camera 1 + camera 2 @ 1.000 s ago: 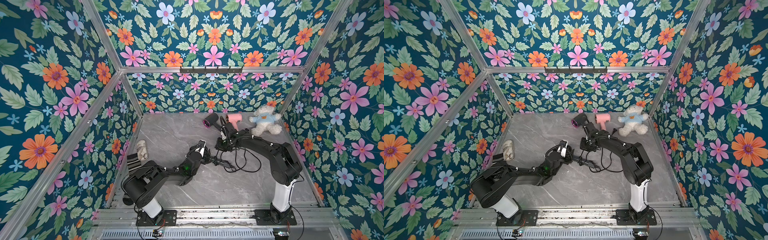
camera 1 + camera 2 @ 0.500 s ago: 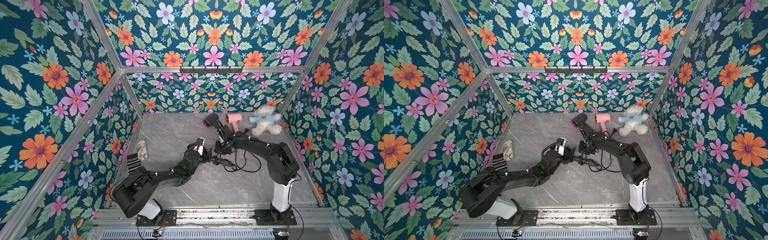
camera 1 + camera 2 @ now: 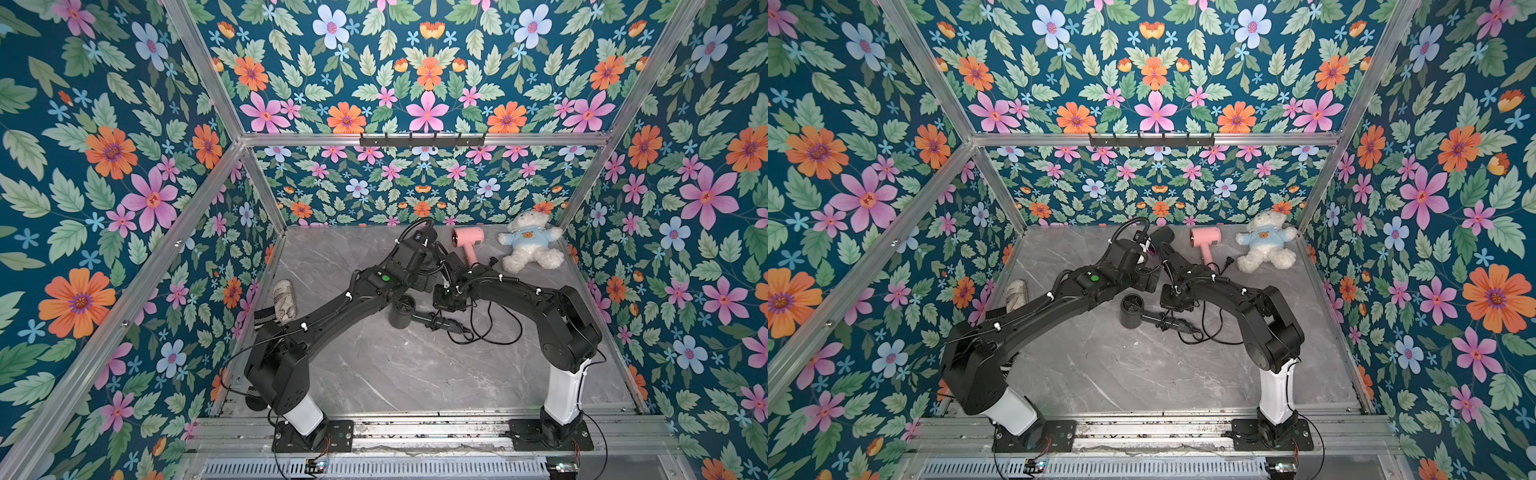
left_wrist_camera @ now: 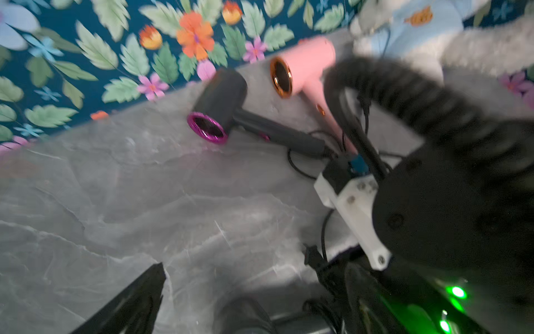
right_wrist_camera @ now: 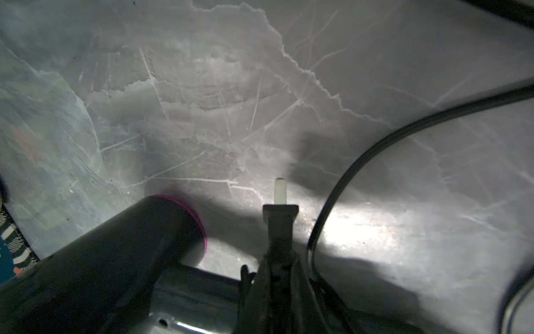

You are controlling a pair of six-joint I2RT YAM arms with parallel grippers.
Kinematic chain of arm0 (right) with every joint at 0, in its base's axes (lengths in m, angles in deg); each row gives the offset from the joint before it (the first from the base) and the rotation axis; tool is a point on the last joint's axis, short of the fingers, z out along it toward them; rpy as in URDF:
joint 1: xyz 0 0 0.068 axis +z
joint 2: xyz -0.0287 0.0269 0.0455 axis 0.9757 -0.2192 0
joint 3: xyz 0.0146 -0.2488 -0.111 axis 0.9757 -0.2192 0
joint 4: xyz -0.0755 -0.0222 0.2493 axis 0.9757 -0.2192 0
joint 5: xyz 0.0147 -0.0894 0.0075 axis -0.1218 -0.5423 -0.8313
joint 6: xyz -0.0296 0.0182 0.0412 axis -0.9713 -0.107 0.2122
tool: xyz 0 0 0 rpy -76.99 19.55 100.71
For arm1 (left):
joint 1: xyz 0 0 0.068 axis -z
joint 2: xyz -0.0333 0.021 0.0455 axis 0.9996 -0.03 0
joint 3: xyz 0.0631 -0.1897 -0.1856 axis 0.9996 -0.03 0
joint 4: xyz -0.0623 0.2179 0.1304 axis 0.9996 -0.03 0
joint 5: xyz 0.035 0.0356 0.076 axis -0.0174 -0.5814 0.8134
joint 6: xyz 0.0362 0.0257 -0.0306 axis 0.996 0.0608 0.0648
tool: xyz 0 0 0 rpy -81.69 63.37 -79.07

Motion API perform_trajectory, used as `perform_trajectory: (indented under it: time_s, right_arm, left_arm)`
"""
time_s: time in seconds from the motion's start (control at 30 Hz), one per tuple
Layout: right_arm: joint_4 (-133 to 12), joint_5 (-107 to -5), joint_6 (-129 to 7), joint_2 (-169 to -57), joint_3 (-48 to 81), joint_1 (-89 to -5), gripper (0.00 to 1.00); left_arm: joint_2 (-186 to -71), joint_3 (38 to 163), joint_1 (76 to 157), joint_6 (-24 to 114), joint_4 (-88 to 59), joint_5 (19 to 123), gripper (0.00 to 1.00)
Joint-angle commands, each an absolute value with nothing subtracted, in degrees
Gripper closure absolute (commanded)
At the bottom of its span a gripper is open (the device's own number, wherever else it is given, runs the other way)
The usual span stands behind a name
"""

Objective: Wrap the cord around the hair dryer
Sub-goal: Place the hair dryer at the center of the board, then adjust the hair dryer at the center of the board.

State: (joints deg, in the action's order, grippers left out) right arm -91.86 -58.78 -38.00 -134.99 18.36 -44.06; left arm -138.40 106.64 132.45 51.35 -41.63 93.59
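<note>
The dark hair dryer (image 3: 401,309) is standing on the end of its barrel in the middle of the table (image 3: 374,374), its cord (image 5: 404,127) looping loosely beside the handle; the right gripper (image 5: 278,257) is pinching the plug (image 5: 280,214); the left gripper (image 4: 254,270) is hovering with fingers spread wide, gripping nothing.

I counted three hair dryers on the table (image 3: 395,374): one pink hair dryer (image 3: 468,237) at 1 o'clock, one dark hair dryer with a magenta ring (image 4: 221,99) at 12 o'clock, and one grey hair dryer (image 3: 400,311) near the centre. There was one teddy bear (image 3: 528,245) at 2 o'clock. At 9 o'clock lay two small things: one patterned roll (image 3: 284,296) and one striped cloth piece (image 3: 266,322). Two arms were in view, the left arm (image 3: 332,309) and the right arm (image 3: 523,293). On the back wall I saw one black hook rail (image 3: 422,140); its hooks were too small to count. The black cord (image 5: 311,235) lay in loops, so I could not count cords apart. I made out only one plug (image 5: 279,212) surely.
</note>
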Motion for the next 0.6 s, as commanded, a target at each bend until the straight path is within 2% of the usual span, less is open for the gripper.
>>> perform_trajectory:
  time_s: [0.0,0.3,0.57]
  right_arm:
    - [-93.6,-60.1,-37.6,-134.1,18.0,-43.8,1.0]
    - [-94.2,-61.9,-38.3,-133.7,17.0,-43.9,1.0]
    - [-94.5,-62.8,-38.5,-133.3,16.3,-43.7,1.0]
  left_arm:
    - [-139.4,107.6,131.3,49.2,-52.6,88.8,0.01]
    - [-144.6,109.4,128.7,48.3,-57.2,82.1,0.01]
    - [-146.6,109.5,127.9,49.2,-58.9,83.0,0.01]
